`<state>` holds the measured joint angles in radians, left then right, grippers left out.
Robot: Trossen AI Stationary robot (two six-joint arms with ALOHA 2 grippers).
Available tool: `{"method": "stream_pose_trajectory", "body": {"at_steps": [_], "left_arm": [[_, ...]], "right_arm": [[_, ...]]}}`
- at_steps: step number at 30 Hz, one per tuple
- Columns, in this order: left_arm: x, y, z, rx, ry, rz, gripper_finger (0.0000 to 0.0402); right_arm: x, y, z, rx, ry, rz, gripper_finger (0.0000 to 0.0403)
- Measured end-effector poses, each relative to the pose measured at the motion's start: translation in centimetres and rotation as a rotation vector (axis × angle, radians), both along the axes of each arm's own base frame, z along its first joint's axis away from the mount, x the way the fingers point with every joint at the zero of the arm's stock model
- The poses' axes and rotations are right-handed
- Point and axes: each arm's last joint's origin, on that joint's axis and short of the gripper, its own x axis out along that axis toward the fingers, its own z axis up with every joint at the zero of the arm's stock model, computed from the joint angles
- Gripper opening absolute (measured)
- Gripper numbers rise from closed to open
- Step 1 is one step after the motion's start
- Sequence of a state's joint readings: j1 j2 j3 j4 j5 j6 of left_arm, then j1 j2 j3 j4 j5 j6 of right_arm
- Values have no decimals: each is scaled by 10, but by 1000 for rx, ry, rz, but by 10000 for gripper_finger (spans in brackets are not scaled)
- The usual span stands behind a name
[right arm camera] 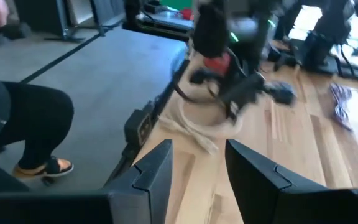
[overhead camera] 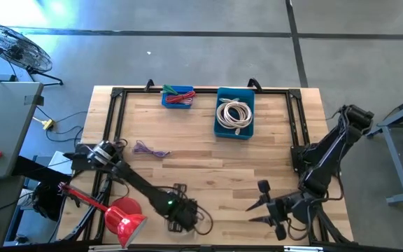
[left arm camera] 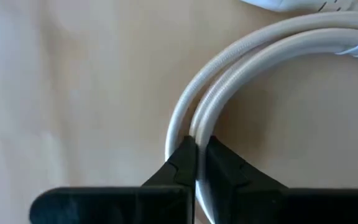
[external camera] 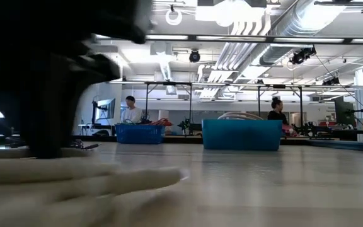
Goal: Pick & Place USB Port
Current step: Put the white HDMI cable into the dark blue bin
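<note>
A white coiled USB cable lies on the wooden table close to its near edge. It shows as a pale blur in the low view. My left gripper points down on it and is shut on the coil. It looms dark in the low view. My right gripper hangs open above the table's near right part, fingers toward the left arm, holding nothing. The right wrist view shows the cable under the left arm. My left gripper pinches the coil's curved loop between its two fingers, coming from above and pointing down. One strand runs between the fingertips and a second passes just beside one finger. The coil lies on the table.
At the far edge stand a small blue bin with red and green cables and a larger blue bin holding a white coil. A purple cable lies left of centre. A red object sits at the near left.
</note>
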<state>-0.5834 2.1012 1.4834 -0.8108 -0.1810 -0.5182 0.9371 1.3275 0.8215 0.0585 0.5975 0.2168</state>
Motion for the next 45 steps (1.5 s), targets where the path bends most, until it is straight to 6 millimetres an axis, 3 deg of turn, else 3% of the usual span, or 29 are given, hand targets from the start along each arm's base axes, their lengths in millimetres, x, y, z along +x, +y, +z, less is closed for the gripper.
{"method": "stream_pose_trajectory", "body": {"at_steps": [5,10,19,24,29,33,45], "left_arm": [[28,20,31,155,-57,-67,8],[52,47,82,313,-121,-124,8],[90,134,148,554,-193,-111,8],[98,178,159,461,-184,-89,8],[105,193,161,345,-228,-141,8],[111,198,163,250,-291,-197,8],[116,193,166,128,-367,-296,8]], "right_arm": [[-5,8,5,-62,-76,77,140],[-12,15,10,-163,-158,160,140],[-20,19,7,-368,-210,249,140],[-20,11,-1,-542,-172,93,140],[-17,-10,-13,-874,-97,-88,140],[-5,-26,-19,-1083,-19,-67,140],[38,-71,-23,-1164,130,23,140]]}}
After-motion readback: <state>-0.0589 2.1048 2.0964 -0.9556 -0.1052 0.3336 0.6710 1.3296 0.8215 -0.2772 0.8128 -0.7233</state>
